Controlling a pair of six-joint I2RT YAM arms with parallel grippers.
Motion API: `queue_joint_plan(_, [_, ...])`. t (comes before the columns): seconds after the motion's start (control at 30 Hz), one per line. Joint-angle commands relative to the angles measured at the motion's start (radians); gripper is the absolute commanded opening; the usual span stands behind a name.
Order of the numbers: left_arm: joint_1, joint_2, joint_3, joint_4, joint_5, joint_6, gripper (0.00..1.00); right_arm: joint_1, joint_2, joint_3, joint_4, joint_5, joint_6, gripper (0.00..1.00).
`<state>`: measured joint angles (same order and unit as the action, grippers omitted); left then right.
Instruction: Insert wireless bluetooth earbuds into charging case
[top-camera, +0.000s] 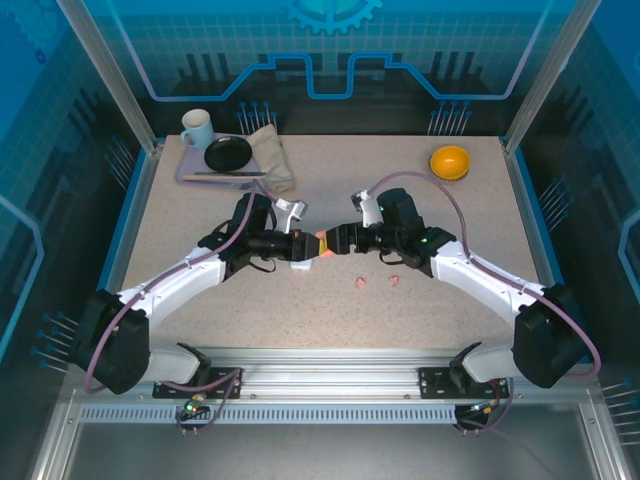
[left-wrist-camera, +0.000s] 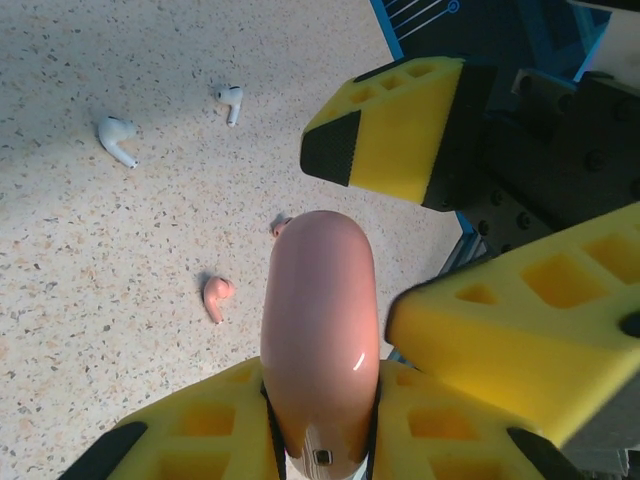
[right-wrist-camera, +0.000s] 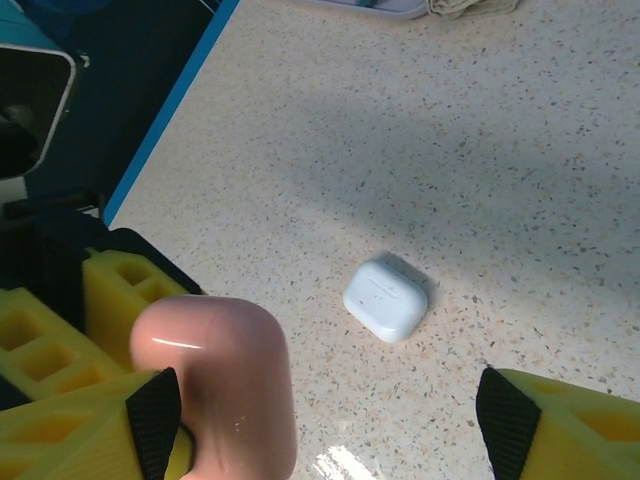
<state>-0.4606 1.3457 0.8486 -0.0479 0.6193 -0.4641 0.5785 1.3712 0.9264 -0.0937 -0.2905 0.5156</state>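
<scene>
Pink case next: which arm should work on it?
Right. The right gripper is open at the free end of the pink case; the left gripper is shut on it, so occupied.

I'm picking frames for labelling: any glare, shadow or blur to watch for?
Left wrist: a thin glare streak on the pink case, soft shadow across the far table, a white earbud sharp. Right wrist: a highlight on the pink case, bright glare on the table near the crisp white case, a shadow band behind it. Top external: evenly lit table.
</scene>
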Motion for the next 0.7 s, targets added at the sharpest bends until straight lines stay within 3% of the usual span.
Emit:
queue_joint_plan(0.0, [0.003, -0.027, 0.036, -0.003, 0.035, 0.025, 0.07, -0.020, 0.008, -0.041, 0.035, 0.021, 0.008, 0.80])
queue_joint_plan(0.3, [0.002, -0.068, 0.039, -0.018, 0.043, 0.026, 0.05, -0.094, 0.020, -0.104, 0.049, -0.001, 0.038, 0.78])
queue_joint_plan(0.43, [0.002, -0.069, 0.035, -0.017, 0.038, 0.028, 0.05, -0.106, -0.043, -0.107, 0.015, -0.035, 0.037, 0.78])
queue_joint_plan(0.57, [0.002, -0.068, 0.034, -0.012, 0.040, 0.030, 0.04, -0.116, -0.154, -0.155, 0.003, -0.107, 0.051, 0.77])
queue_joint_plan(0.67, [0.002, -0.068, 0.037, -0.009, 0.052, 0.031, 0.04, -0.138, -0.193, -0.196, 0.053, -0.205, 0.075, 0.70])
